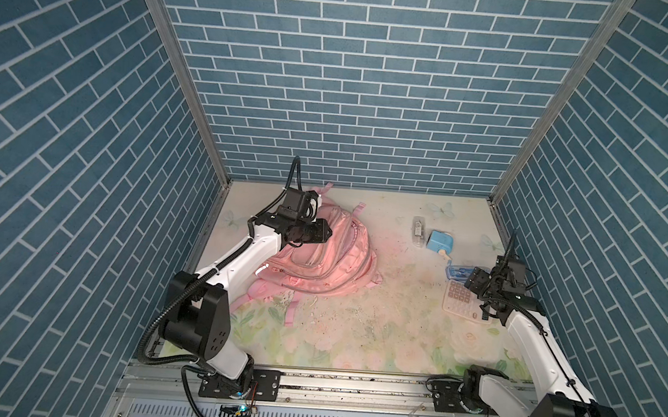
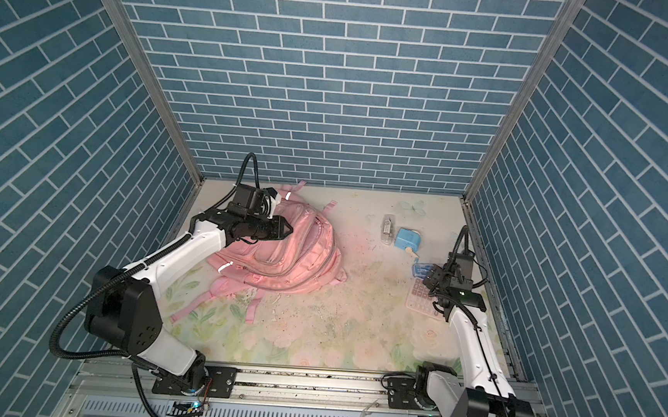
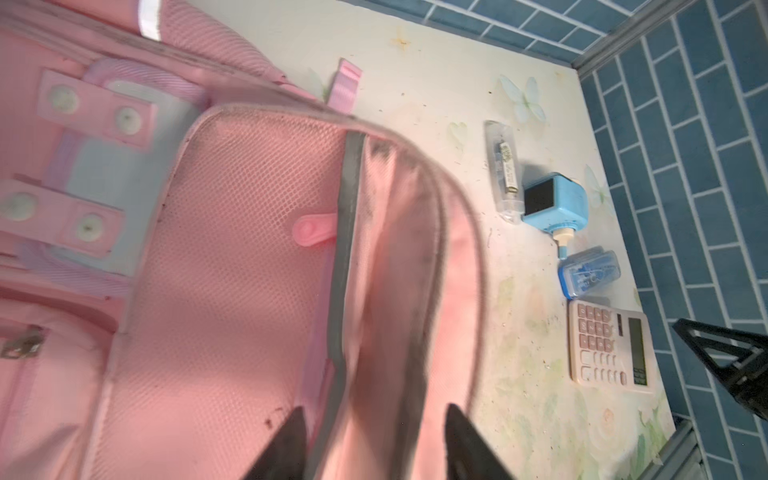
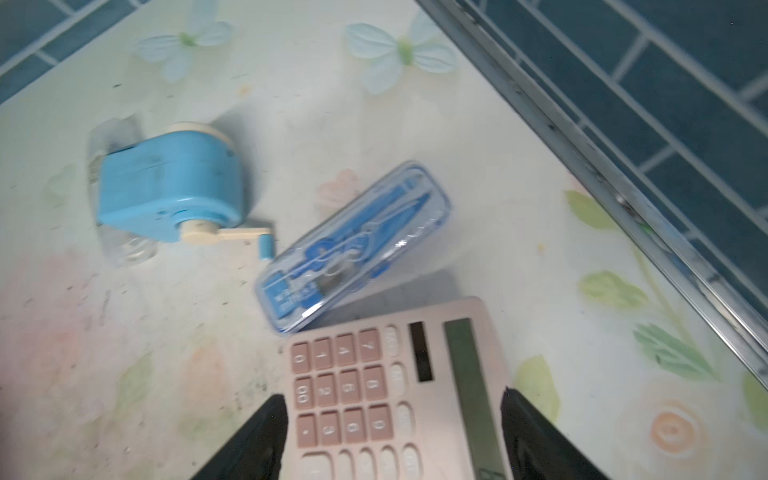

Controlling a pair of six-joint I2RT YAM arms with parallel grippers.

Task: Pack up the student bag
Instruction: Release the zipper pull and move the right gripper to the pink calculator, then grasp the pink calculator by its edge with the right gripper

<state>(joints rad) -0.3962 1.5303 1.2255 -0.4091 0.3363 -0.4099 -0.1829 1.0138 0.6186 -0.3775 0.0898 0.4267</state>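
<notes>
Plainly the bag (image 1: 333, 257) is soft and limp. It lies slumped on its back at the left rear of the table (image 1: 356, 328), with its straps trailing toward the front. I judge it light but shapeless, so the fabric will sag and the mouth will fall shut unless it is held. The stiffer zip rim or the top handle looks like the best hold. The left gripper (image 3: 374, 411) hangs over that rim, jaws apart and holding nothing. Below it the main compartment gapes, showing mesh lining and a grey-edged inner sleeve, and no item can be seen inside. At the right, well apart from the bag, lie a clear case (image 3: 505, 166), a sharpener (image 4: 170, 187), a compass box (image 4: 353, 245) with its blue tools inside, and a calculator (image 4: 345, 386). The right gripper (image 4: 392, 395) hovers over the calculator, jaws spread wide and empty.
</notes>
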